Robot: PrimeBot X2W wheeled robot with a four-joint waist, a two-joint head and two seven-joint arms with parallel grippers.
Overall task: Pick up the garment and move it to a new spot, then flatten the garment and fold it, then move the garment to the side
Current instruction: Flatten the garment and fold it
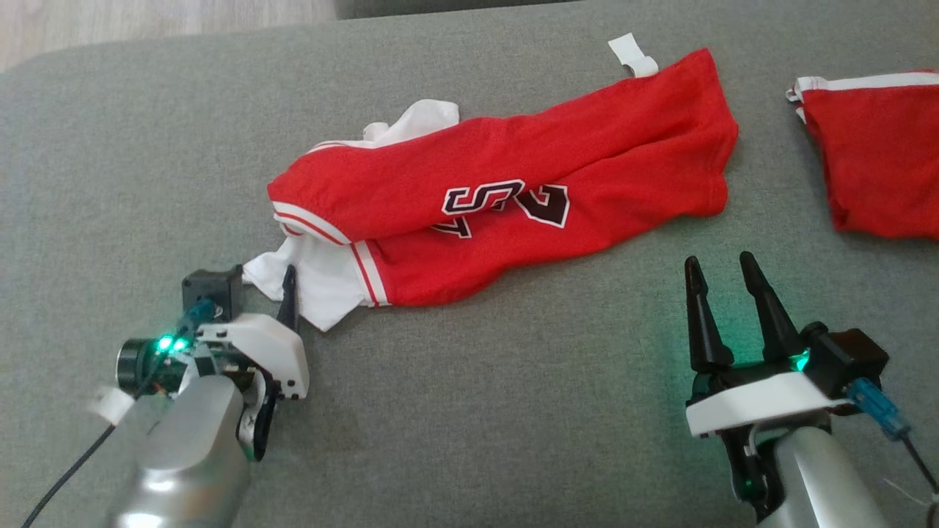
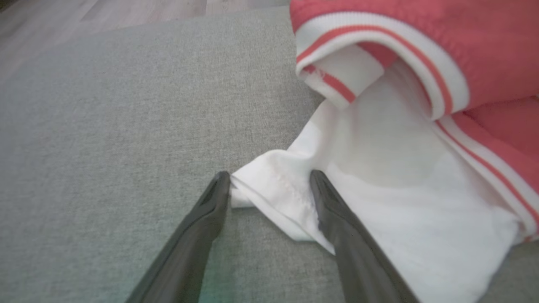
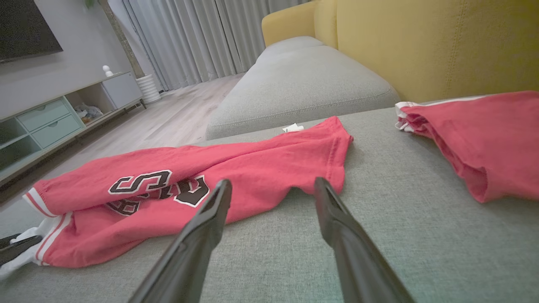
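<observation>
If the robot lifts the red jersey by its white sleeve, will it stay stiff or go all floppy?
Probably floppy: the red jersey lies in soft folds and wrinkles. Lifted by the white sleeve alone, it would likely dangle and bunch. It looks thin, so probably light.

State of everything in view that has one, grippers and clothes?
red jersey: rumpled, doubled over, not flattened
white sleeve: poking out, not gripped
left gripper: open, straddling the white sleeve corner
right gripper: open, empty, short of the red jersey
second red garment: lying apart, partly out of frame
</observation>
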